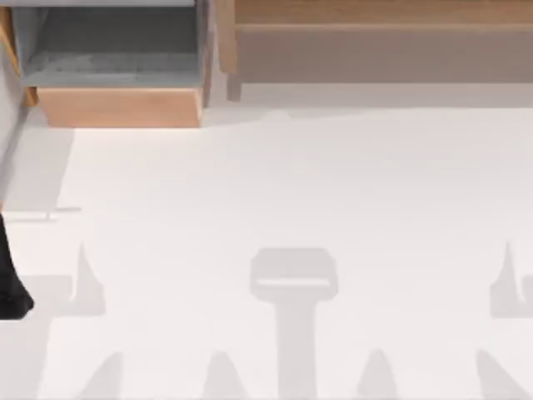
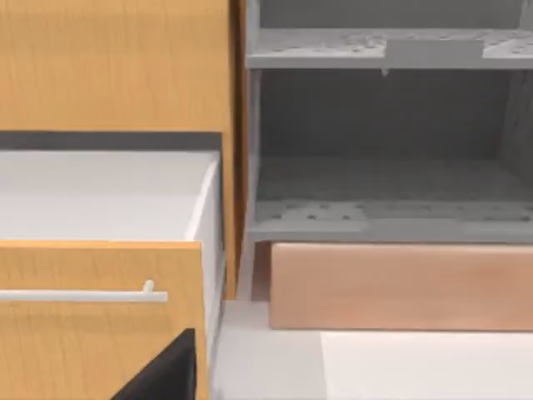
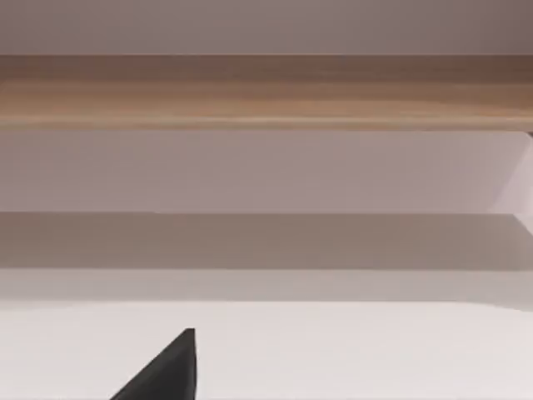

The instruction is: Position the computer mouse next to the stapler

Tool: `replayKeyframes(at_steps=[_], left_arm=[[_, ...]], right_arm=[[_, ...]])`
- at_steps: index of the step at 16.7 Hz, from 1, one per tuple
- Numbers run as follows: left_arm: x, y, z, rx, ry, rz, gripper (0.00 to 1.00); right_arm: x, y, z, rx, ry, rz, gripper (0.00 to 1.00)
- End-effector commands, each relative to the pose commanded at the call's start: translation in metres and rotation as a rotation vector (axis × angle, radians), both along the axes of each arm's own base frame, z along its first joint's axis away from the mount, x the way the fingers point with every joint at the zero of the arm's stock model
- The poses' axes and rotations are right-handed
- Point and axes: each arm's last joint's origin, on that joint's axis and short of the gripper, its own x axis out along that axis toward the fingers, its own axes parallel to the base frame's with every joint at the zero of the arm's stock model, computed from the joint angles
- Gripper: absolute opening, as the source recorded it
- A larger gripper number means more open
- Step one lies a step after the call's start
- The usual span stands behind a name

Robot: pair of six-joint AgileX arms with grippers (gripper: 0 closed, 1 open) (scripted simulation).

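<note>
A white surface [image 1: 291,183] seen from above, crossed by grey shadows. At 11 o'clock stands a grey open cabinet [image 1: 108,50] with a wooden base; at 1 o'clock, a long wooden shelf [image 1: 375,42]. A dark object [image 1: 12,292] sits at the 9 o'clock edge, identity unclear. In each wrist view a black claw tip [image 2: 166,375] [image 3: 166,367] shows; whether either claw is apart or together cannot be told. The left wrist view faces a wooden drawer [image 2: 92,317] with a white handle [image 2: 83,293].
</note>
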Motion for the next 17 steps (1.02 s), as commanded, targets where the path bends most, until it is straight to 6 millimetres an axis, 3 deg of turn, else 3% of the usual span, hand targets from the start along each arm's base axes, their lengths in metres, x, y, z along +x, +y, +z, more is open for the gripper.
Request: replayKeyframes(at_steps=[5,7,10,13,17], left_arm=[[0.0,0.003,0.012,0.026,0.036,0.023,1.0],[0.003,0.007,0.03,0.063,0.092,0.052,1.0],[0.014,0.016,0.072,0.131,0.219,0.102,1.0],[0.047,0.034,0.125,0.195,0.385,0.138,1.0],[0.126,0.076,0.175,0.25,0.648,0.141,1.0]], right_arm=[[0.0,0.0,0.0,0.0,0.0,0.0,1.0],[0.0,0.0,0.0,0.0,0.0,0.0,1.0],[0.0,0.0,0.0,0.0,0.0,0.0,1.0],[0.0,0.0,0.0,0.0,0.0,0.0,1.0],[0.0,0.0,0.0,0.0,0.0,0.0,1.0]])
